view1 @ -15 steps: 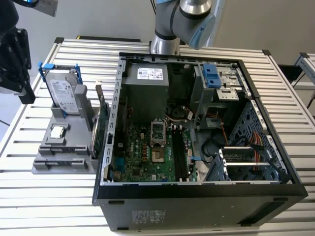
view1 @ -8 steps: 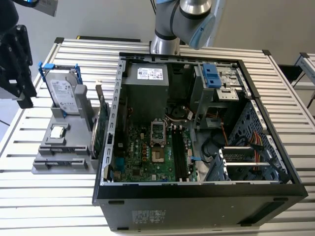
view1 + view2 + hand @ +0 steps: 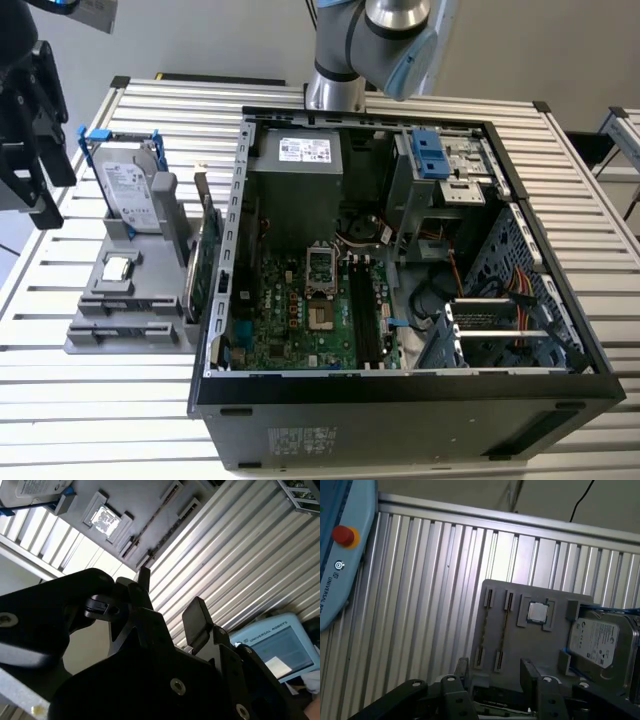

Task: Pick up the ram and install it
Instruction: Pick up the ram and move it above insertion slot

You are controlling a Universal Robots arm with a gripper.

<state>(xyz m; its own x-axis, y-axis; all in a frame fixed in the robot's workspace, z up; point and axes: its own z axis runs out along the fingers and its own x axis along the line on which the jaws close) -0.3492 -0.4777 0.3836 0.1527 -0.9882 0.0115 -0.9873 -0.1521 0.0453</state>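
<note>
**Inspector:** State of the gripper (image 3: 495, 666)?

**Technician:** Jaws stand apart with nothing between them. It hangs clear of the grey tray (image 3: 540, 650), touching no part.

**Inspector:** Location of the ram (image 3: 504, 630)?

**Technician:** It sits on edge in a tray holder, in the one beside the CPU chip (image 3: 537, 612). The hard drive (image 3: 597, 640) lies beyond the chip. The tray rests on the slatted table (image 3: 100, 420) at the exterior view's left, outside the open case (image 3: 400, 420).

**Inspector:** Orientation?

**Technician:** The long axis runs parallel to the table slats, left to right in the exterior view. The thin top edge faces up. In the first wrist view the stick's line passes between the jaws.

**Inspector:** Hazards?

**Technician:** Three, in my judgement.
- The stick is thin and its holder narrow. An off-centre descent would set a jaw on the holder post or tilt the board.
- The second holder lies just beside it, so a small sideways error could close the jaws on the other stick.
- The memory slots (image 3: 358, 310) on the board run near to far, crosswise to the stick. Poor alignment there would jam it or stress the slot latches.
</note>
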